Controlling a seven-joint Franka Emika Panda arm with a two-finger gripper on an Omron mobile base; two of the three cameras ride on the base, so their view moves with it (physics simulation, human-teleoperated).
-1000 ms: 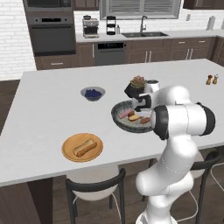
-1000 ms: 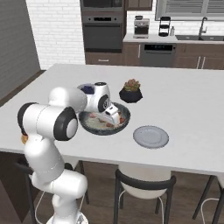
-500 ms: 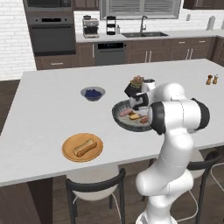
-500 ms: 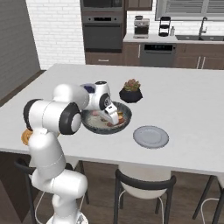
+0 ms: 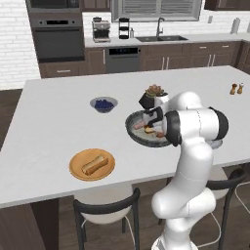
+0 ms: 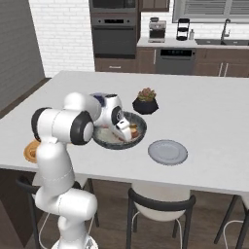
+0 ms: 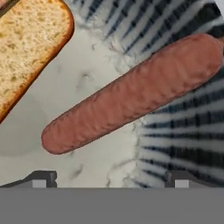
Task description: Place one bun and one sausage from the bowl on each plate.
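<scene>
Now the gripper [image 7: 107, 177] is lowered closer over the sausage [image 7: 131, 94] in the bowl [image 5: 139, 138], its fingers held apart, so a grasp seems prepared.

The arm hides part of the bowl [image 5: 141, 138], and perhaps the grey plate [image 5: 216, 144].

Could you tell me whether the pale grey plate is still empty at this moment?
Empty: in the right base view the pale grey plate shows a bare surface, with no bun or sausage on it.
</scene>
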